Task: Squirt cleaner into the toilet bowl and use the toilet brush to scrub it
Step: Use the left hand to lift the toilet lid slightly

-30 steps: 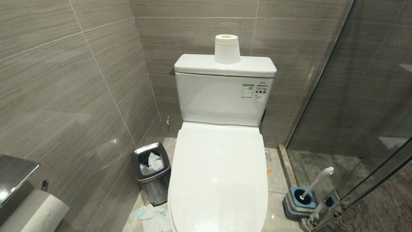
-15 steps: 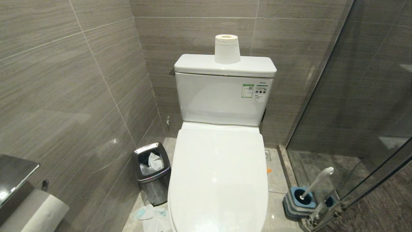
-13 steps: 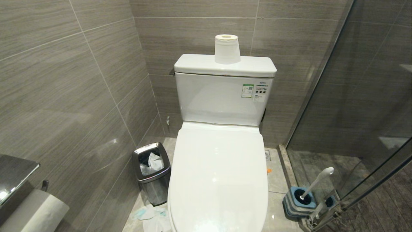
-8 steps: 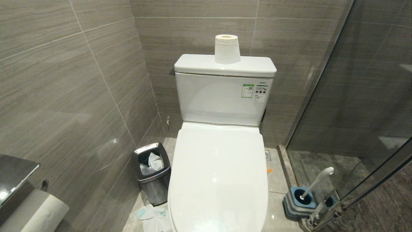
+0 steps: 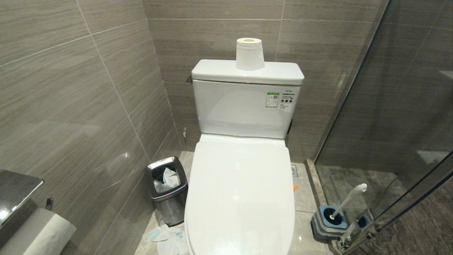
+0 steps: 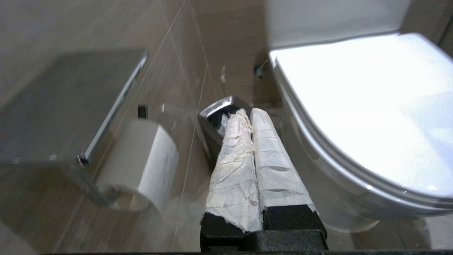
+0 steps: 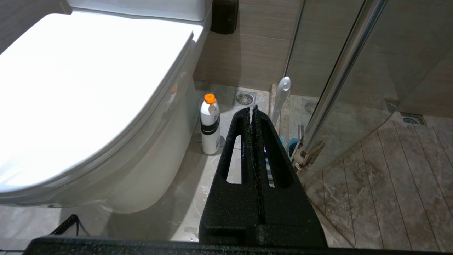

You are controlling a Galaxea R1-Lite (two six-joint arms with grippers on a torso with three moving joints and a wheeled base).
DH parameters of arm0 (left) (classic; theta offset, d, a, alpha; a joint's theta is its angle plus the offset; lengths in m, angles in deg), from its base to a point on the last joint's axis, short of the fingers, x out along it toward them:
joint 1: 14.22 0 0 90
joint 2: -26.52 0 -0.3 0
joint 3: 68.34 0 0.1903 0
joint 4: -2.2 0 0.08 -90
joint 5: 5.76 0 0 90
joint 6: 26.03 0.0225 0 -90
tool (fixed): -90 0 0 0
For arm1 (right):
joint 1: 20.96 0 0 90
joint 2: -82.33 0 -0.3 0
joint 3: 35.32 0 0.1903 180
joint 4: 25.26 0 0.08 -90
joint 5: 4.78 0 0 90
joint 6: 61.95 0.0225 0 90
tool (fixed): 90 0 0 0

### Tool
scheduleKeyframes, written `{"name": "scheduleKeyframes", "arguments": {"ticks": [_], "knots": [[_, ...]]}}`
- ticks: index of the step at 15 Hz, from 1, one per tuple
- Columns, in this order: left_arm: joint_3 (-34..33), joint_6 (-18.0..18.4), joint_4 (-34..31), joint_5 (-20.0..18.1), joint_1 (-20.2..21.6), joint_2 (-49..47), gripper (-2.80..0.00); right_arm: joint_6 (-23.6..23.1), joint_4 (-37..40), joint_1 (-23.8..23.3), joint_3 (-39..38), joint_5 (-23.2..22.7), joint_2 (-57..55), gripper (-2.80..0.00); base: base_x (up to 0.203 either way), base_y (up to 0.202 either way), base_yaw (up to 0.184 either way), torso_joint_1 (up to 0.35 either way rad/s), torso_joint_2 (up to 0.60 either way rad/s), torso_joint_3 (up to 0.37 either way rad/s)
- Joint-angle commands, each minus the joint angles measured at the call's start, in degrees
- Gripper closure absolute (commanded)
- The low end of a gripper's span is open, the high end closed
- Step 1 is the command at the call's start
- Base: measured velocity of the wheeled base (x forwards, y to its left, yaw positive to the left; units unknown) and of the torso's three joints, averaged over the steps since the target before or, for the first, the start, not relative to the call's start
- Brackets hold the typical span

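Note:
The white toilet stands in the middle with its lid (image 5: 240,187) down, so the inside of the toilet bowl is hidden; only its outer wall (image 7: 148,170) shows. The toilet brush (image 5: 348,200) leans in its grey-and-blue holder (image 5: 327,221) on the floor to the right, by the glass door. A white cleaner bottle with an orange cap (image 7: 210,124) stands on the floor between toilet and brush. My right gripper (image 7: 250,109) is shut and empty, hanging above the floor near the bottle. My left gripper (image 6: 247,112), fingers wrapped in white paper, is shut and empty beside the toilet's left side.
A steel waste bin (image 5: 167,189) with crumpled tissue (image 5: 166,237) on the floor before it sits left of the toilet. A paper roll (image 5: 250,54) stands on the tank. A wall paper holder (image 5: 35,230) is at the near left. The glass shower door (image 5: 389,106) closes off the right.

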State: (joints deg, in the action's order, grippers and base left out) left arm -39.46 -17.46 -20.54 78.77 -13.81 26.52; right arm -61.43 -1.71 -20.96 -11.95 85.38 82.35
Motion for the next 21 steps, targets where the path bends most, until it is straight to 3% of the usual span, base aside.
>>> {"name": "scheduleKeyframes", "arguments": {"ticks": [1,5,7,14,18,20,21], "knots": [[5.08,0.18,-1.65,-2.50,-0.11,-0.08,0.00,0.01,-0.01,0.00,-0.09,0.02,-0.02,0.00,0.000,0.000,0.000,0.000,0.00,0.000],[14.27,0.16,-10.48,-13.78,-0.27,-0.69,0.00,0.01,-0.01,0.00,-0.09,0.02,-0.02,0.00,0.000,0.000,0.000,0.000,0.00,0.000],[17.57,0.08,-11.75,-16.24,-0.32,-5.56,0.00,0.01,-0.01,0.00,-0.09,0.02,-0.02,0.00,0.000,0.000,0.000,0.000,0.00,0.000],[31.93,-0.28,-11.42,-18.72,-1.65,-36.09,0.00,0.01,-0.01,0.00,-0.09,0.02,-0.02,0.00,0.000,0.000,0.000,0.000,0.00,0.000],[35.20,-0.97,-11.48,-19.46,-8.47,-49.31,0.00,0.01,-0.01,0.00,-0.09,0.02,-0.02,0.00,0.000,0.000,0.000,0.000,0.00,0.000],[37.00,-4.80,-11.88,-19.45,-12.16,-54.07,0.00,0.01,-0.01,0.00,-0.09,0.02,-0.02,0.00,0.000,0.000,0.000,0.000,0.00,0.000],[39.00,-8.67,-12.70,-19.34,-13.67,-56.48,0.00,0.01,-0.01,0.00,-0.09,0.02,0.03,0.00,0.000,0.000,0.000,0.000,0.00,0.000]]}}
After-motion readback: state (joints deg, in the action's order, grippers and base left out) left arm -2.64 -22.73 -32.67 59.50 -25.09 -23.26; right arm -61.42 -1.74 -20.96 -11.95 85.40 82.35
